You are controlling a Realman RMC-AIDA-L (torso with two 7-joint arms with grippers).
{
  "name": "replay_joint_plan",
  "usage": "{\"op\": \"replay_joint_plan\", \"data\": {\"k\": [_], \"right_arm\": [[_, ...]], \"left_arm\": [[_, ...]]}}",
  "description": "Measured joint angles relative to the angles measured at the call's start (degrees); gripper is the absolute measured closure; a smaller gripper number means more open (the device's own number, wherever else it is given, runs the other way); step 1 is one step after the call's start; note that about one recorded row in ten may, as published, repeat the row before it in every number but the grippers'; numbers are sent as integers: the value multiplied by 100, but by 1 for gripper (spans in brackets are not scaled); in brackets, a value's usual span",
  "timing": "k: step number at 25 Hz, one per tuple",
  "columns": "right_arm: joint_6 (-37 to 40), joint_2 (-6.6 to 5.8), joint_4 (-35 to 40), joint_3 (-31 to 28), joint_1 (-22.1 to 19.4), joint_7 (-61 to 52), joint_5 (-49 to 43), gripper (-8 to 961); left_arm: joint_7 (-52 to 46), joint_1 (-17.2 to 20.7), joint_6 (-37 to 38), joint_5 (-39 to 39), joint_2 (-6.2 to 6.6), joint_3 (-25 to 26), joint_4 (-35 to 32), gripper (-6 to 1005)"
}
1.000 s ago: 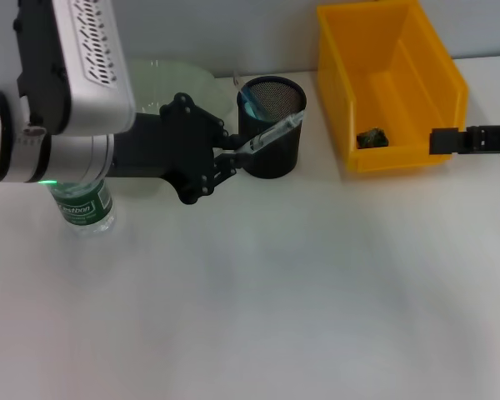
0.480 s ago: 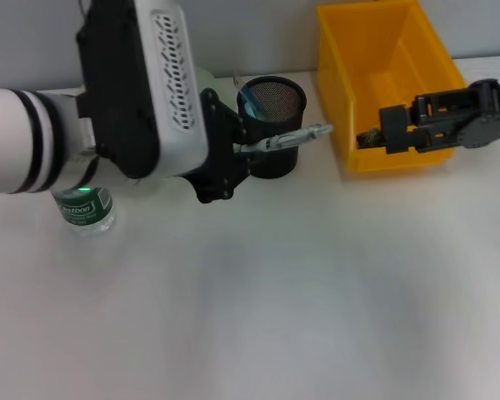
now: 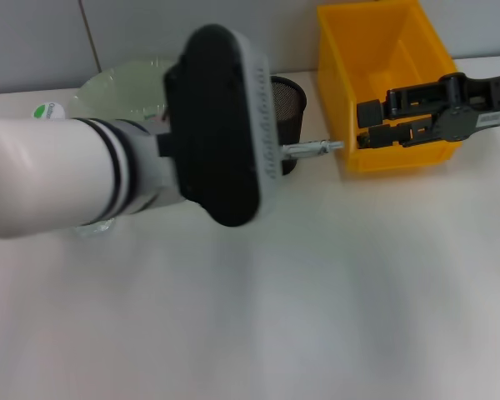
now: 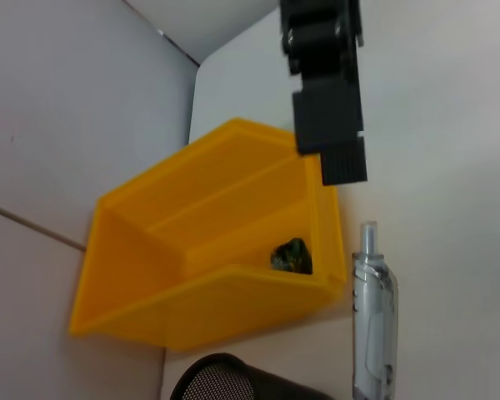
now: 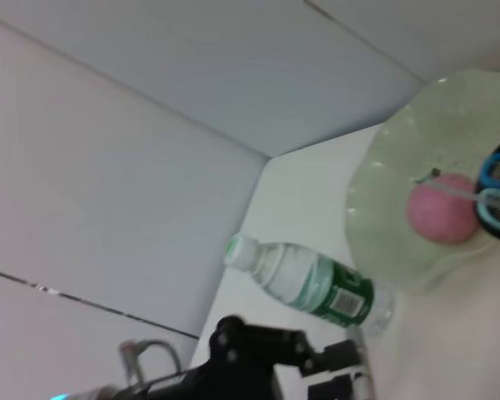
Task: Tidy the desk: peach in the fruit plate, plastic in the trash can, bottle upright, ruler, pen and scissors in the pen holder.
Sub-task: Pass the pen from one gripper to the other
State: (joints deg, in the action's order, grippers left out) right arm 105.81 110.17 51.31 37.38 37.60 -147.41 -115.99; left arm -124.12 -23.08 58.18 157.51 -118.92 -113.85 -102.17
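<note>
You have a plain white desk point(image 3: 317, 300) filling the head view from about 3 o'clock round through 6 to 9, its surface bare and evenly lit. Behind it, at 12 o'clock, a pale grey panelled wall point(image 3: 125, 33) runs along the far edge, with a thin vertical seam toward 11 o'clock.

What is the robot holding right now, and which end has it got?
The left gripper holds the pen by its tip end; its back end pokes out toward the yellow bin. The right gripper holds nothing.
</note>
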Motion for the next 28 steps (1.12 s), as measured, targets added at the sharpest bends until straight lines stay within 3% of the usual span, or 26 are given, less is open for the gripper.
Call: {"op": "replay_joint_plan", "data": {"k": [4, 11, 28], "right_arm": [[-177, 27, -41, 63, 2, -8, -17, 210], [-517, 71, -85, 349, 3, -9, -17, 211], [-837, 133, -295, 549, 244, 32, -19, 239]], "left_arm": [[-618, -175, 132, 528, -12, -276, -42, 835], [-1185, -428, 293, 714, -20, -400, -12, 833], [-1506, -653, 316, 803, -16, -426, 220, 829]]}}
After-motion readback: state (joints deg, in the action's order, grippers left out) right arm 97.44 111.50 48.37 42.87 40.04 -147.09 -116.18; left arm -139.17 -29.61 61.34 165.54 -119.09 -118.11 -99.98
